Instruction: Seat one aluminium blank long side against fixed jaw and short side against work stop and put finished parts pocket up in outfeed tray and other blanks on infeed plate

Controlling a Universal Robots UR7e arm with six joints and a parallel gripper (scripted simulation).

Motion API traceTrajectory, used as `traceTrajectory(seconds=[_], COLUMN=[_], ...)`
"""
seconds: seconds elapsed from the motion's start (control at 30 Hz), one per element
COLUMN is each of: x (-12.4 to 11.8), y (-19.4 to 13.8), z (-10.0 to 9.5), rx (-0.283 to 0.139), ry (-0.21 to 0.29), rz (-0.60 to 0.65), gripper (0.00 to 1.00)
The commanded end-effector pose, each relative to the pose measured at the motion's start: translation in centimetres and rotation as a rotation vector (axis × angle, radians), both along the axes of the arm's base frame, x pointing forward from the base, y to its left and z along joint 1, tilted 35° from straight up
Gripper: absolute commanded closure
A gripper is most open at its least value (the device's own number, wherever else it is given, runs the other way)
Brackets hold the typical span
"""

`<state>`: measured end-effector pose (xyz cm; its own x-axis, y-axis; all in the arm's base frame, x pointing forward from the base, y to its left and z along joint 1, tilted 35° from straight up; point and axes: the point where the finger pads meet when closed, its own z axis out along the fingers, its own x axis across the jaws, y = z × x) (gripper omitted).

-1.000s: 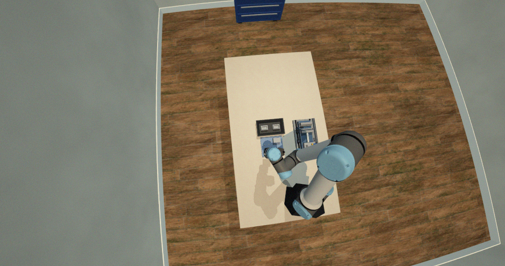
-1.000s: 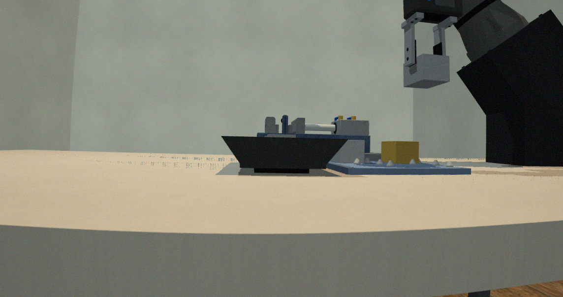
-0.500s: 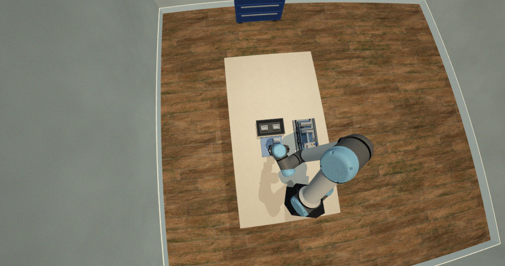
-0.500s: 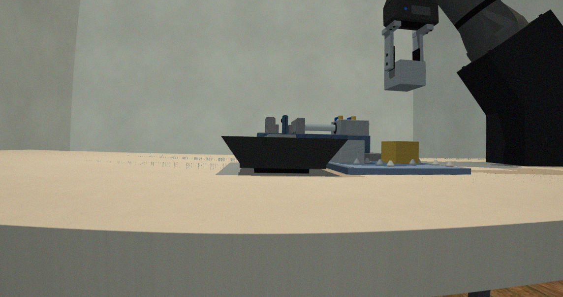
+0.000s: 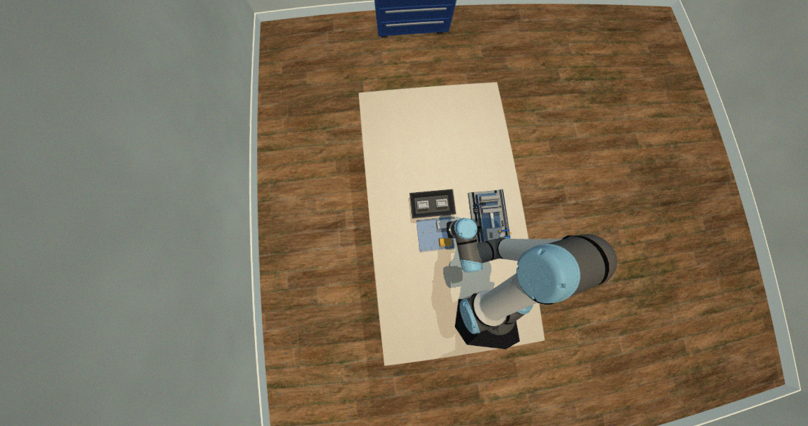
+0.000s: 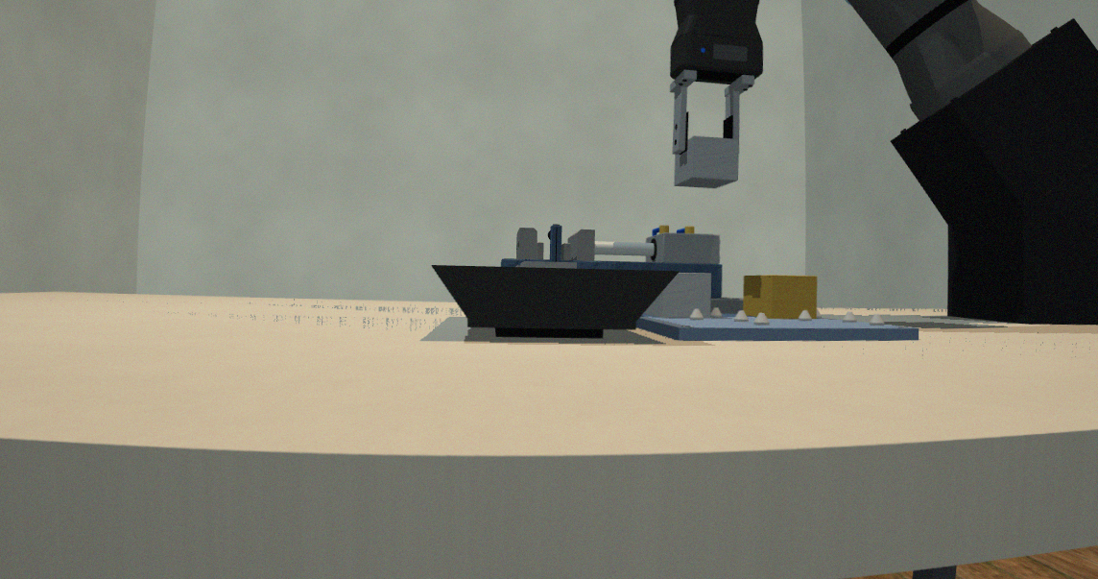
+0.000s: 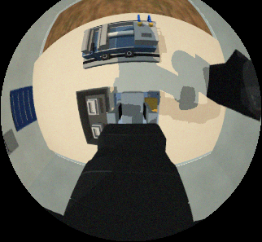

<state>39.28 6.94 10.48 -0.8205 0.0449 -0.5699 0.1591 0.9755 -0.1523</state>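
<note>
1 blank: aluminium blank [image 6: 706,161] clamped in end effector [image 6: 704,135], high above infeed plate [image 6: 775,332].
Approach: keep it level; lower into vise [image 6: 614,251] opening, against fixed jaw and stop.

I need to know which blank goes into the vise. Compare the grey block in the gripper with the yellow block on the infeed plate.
The grey aluminium blank hangs in the air, clamped in the gripper; the brass blank lies flat on the infeed plate. The first is pale grey, the second golden yellow. The first sits high above the plate, the second among its pins. Both are plain rectangular blocks.
</note>
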Motion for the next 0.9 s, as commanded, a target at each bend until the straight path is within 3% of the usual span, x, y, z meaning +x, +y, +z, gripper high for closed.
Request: traceTrajectory(seconds=[0.0, 0.47, 0.53, 0.87], x=[1.2, 4.1, 4.1, 6.0], y=[-3.2, -14.1, -14.1, -20.7], z=[1.5, 6.1, 6.1, 8.6], rx=[0.016, 0.013, 0.013, 0.016], ry=[0.014, 0.007, 0.007, 0.013], rz=[0.03, 0.027, 0.027, 0.026], gripper=[1.0, 1.0, 1.0, 1.0])
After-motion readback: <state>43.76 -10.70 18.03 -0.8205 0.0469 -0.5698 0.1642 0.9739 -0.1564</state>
